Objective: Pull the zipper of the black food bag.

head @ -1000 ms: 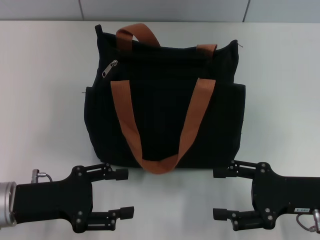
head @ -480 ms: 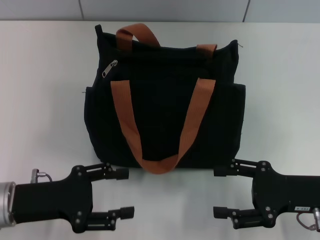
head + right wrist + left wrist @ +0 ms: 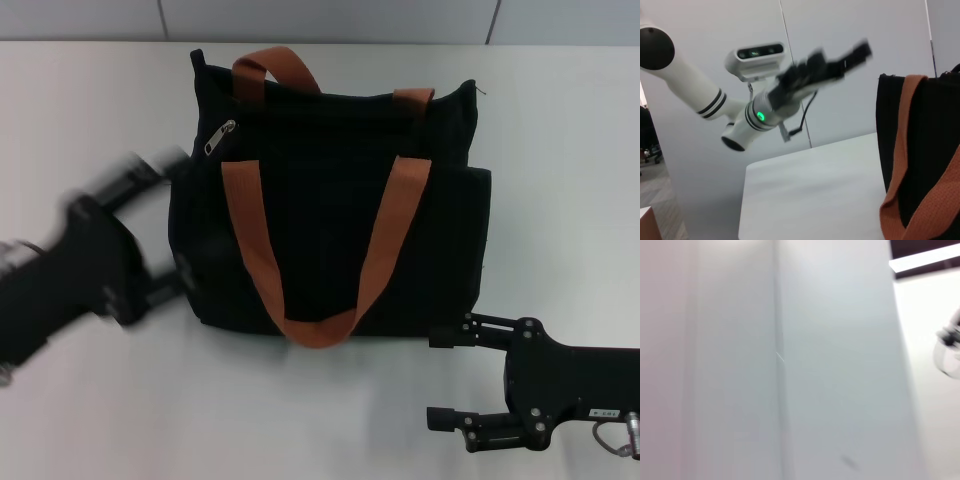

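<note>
Left end effector (image 3: 160, 225), spread and blurred, hangs just beside the black food bag (image 3: 330, 210); the zipper (image 3: 220, 137) lies beyond it. Right end effector (image 3: 445, 378) rests spread on the worktop (image 3: 560, 150).

Black food bag (image 3: 330, 240) ahead of me, 2 orange-brown straps (image 3: 385, 250), silver zipper (image 3: 220, 137), on a white table (image 3: 560, 150).

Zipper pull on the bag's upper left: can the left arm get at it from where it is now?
Probably yes. The left gripper, fingers open, is beside the black food bag just below the zipper, which lies exposed, clear of the orange straps.
</note>
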You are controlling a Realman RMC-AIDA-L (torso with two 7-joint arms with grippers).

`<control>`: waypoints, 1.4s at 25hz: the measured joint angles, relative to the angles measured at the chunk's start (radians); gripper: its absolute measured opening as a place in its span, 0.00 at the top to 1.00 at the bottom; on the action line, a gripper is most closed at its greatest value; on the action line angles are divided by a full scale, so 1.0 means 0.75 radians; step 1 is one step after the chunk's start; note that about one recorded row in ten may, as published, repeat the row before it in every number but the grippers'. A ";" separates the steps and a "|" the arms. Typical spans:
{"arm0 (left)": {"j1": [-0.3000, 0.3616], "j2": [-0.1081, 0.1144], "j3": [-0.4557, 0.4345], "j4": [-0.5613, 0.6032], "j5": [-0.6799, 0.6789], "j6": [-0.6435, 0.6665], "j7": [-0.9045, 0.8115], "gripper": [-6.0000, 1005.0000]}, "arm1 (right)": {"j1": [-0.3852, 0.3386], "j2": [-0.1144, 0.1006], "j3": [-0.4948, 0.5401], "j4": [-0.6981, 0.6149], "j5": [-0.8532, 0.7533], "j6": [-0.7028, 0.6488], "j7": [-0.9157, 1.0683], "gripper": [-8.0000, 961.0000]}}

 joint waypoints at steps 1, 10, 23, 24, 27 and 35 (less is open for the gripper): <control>0.000 0.000 0.000 0.000 0.000 0.000 0.000 0.25 | 0.000 0.000 0.000 0.000 0.000 0.000 0.000 0.15; 0.003 0.014 -0.445 0.014 0.021 -0.330 -0.021 0.25 | 0.002 -0.002 0.000 -0.007 0.000 -0.010 0.002 0.15; -0.031 0.064 -0.433 0.101 0.321 -0.438 -0.081 0.27 | 0.003 -0.007 0.018 -0.011 0.001 -0.011 0.017 0.15; -0.075 0.045 -0.434 0.144 0.464 -0.462 -0.098 0.27 | 0.003 -0.008 0.018 -0.011 0.001 -0.011 0.017 0.15; -0.109 0.028 -0.437 0.166 0.490 -0.524 -0.081 0.27 | 0.003 -0.008 0.018 -0.012 0.001 -0.010 0.018 0.15; -0.155 0.025 -0.435 0.210 0.494 -0.588 -0.079 0.28 | -0.002 -0.007 0.020 -0.012 0.002 -0.008 0.018 0.15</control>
